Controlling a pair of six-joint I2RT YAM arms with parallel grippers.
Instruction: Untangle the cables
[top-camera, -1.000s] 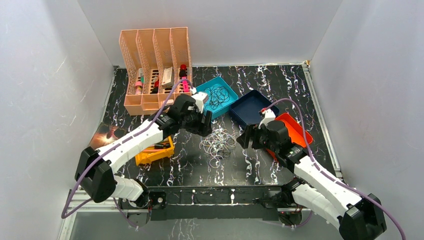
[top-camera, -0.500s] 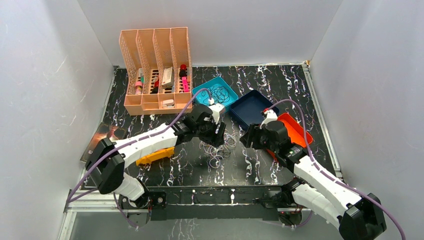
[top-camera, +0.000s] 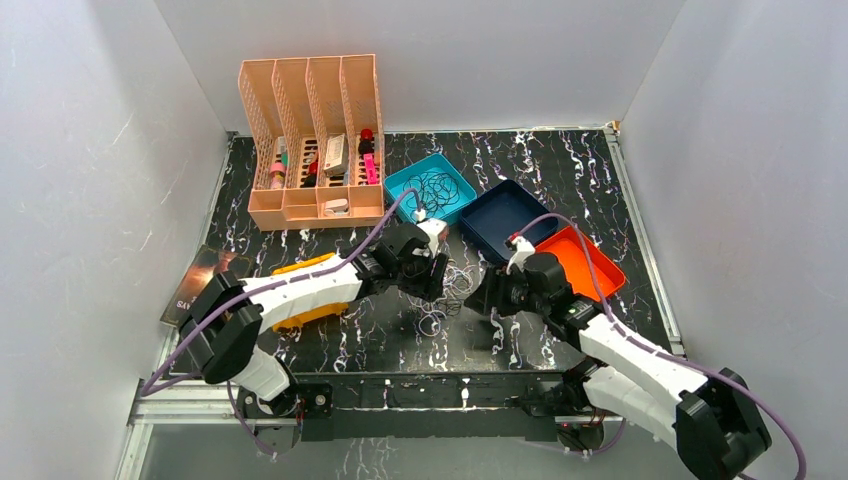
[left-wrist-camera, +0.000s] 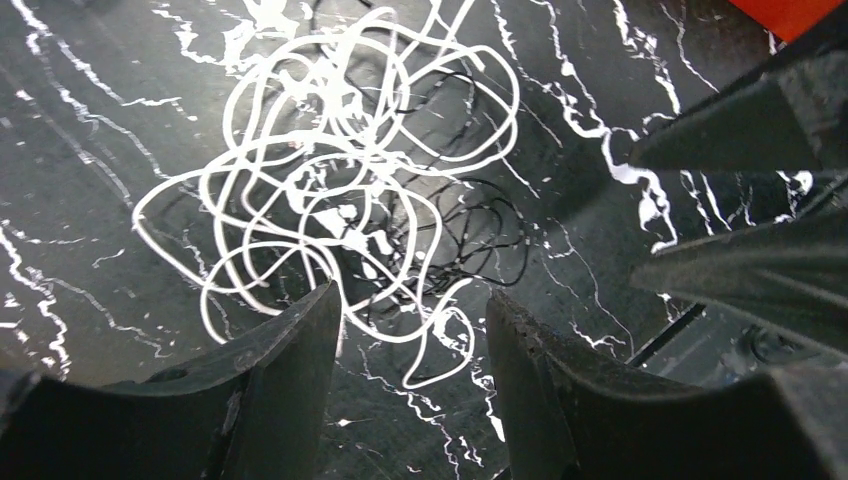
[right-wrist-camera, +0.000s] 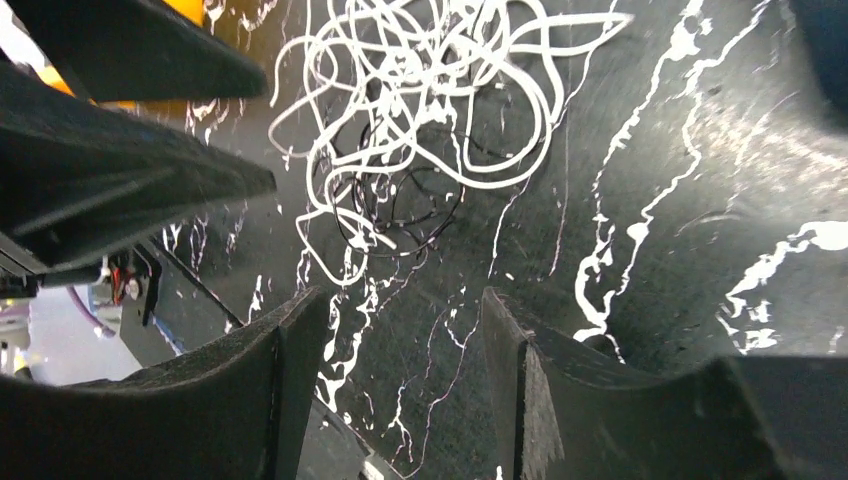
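Note:
A palm-sized tangle of white and thin black cables (top-camera: 446, 288) lies on the dark marbled table (top-camera: 560, 165) between my two arms. My left gripper (top-camera: 432, 272) hangs low over its left side. In the left wrist view the left gripper (left-wrist-camera: 412, 300) is open, and the near white loops of the cables (left-wrist-camera: 350, 225) reach in between its jaws without being pinched. My right gripper (top-camera: 482, 298) sits just right of the tangle. Seen from its own wrist, the right gripper (right-wrist-camera: 402, 297) is open and holds nothing. The cables (right-wrist-camera: 430, 60) lie ahead of it.
A teal tray (top-camera: 407, 180) at the back holds more black cables. Beside it are a navy tray (top-camera: 500, 215) and an orange tray (top-camera: 588, 262). A peach desk organiser (top-camera: 310, 140) stands at the back left. A yellow-orange tray (top-camera: 300, 305) lies under the left arm.
My left arm has swung right and come down over the tangle with its jaws narrowing. My right arm has moved left toward the tangle, its jaws a little narrower.

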